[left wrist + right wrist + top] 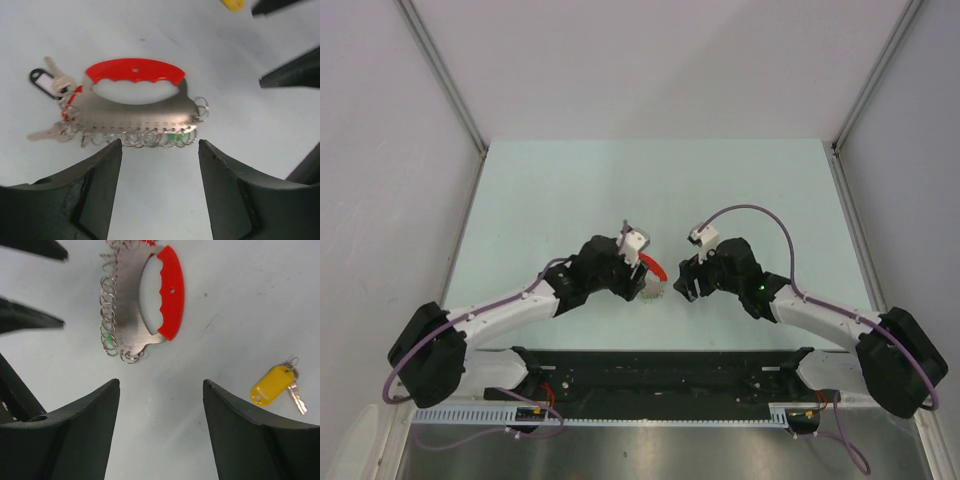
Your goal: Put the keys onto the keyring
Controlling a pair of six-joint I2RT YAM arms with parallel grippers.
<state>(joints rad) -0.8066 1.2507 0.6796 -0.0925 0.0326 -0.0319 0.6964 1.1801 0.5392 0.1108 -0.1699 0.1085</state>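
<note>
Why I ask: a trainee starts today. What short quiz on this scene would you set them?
1. True or false: the yellow-tagged key is hooked on the keyring.
2. Which colour is the keyring's handle? A red, B blue, C black.
3. Fill the gap: the left gripper and the right gripper both stand open, holding ____.
Key: 1 false, it lies apart from the keyring on the table; 2 A; 3 nothing.
</note>
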